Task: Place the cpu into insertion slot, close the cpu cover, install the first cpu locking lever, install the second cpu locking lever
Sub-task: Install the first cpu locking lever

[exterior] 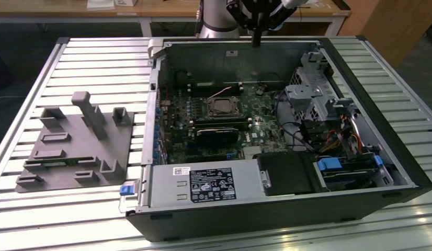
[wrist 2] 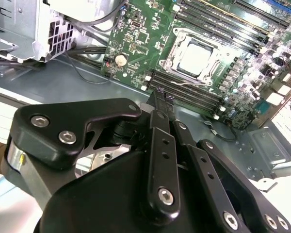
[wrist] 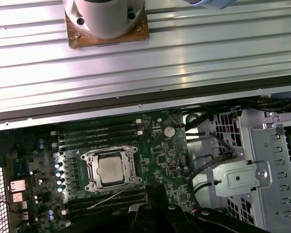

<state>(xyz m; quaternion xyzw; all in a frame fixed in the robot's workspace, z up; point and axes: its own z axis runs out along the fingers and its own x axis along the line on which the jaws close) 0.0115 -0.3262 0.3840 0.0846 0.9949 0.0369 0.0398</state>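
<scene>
Small flat square silver-grey cpu (wrist: 110, 169) lying in the square dark insertion slot (exterior: 209, 109) of the green circuit board (wrist: 165, 155), inside the open black computer case (exterior: 383, 172) on the ribbed aluminium counter (exterior: 97, 57). The thin silvery cpu cover (wrist: 92, 170) appears to frame it. The black tool (wrist 2: 162, 94), fingers pressed together and empty, hangs above the case edge, well apart. The chip is probably light, stiff and fragile, best gripped by its edges.

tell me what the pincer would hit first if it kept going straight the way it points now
Likely the memory slots beside the cpu; the pincer tip lines up with them in the second wrist view, though depth is unclear.
</scene>
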